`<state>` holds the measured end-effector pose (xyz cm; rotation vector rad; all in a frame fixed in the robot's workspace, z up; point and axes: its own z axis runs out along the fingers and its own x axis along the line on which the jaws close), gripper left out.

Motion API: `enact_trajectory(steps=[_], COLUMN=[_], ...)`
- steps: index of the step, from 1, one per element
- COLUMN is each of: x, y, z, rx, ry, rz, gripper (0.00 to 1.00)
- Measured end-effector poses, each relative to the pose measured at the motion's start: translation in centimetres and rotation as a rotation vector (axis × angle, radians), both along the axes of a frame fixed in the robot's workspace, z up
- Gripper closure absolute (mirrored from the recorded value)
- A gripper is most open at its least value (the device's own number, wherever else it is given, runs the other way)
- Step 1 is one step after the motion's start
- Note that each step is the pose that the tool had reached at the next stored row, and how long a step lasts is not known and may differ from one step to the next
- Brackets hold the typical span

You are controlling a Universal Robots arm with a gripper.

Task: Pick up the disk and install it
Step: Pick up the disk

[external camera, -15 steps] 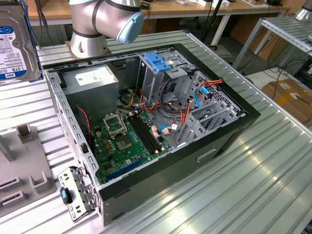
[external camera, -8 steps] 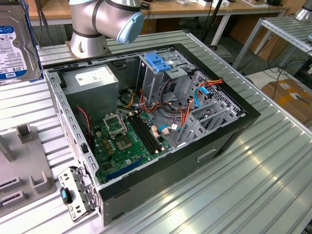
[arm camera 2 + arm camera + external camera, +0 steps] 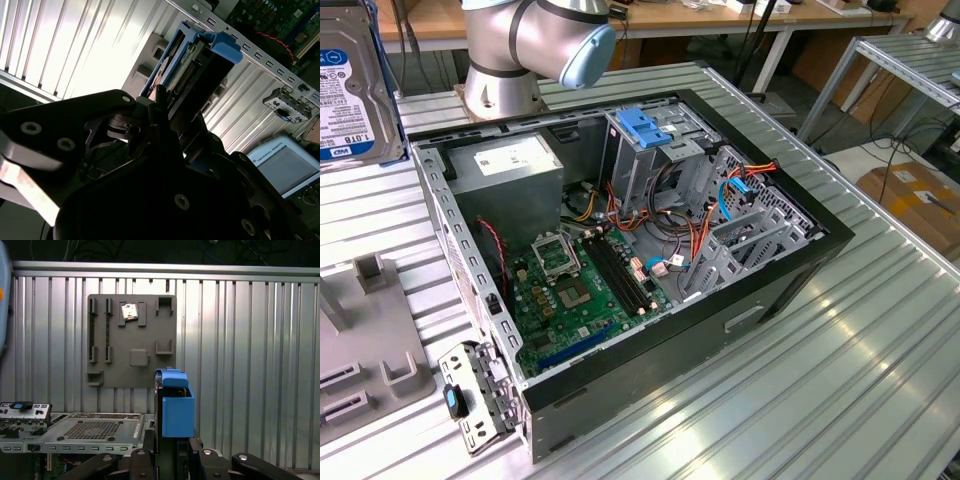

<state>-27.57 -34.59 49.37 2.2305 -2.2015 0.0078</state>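
One disk [image 3: 350,90], one case [image 3: 760,300], one fixture [image 3: 132,377]

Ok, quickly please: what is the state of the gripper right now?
Gripper: shut, holding the disk by its blue carrier rails.

Clear around disk [image 3: 355,90]; cables [image 3: 692,240] beside cage [image 3: 630,160]
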Motion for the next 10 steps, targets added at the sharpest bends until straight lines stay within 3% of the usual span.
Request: enact_trajectory(steps=[10], x=[0.21], y=[0.0], z=[0.02], rx=[0.0], ry=[0.0], rz=[0.0], gripper=[0.65])
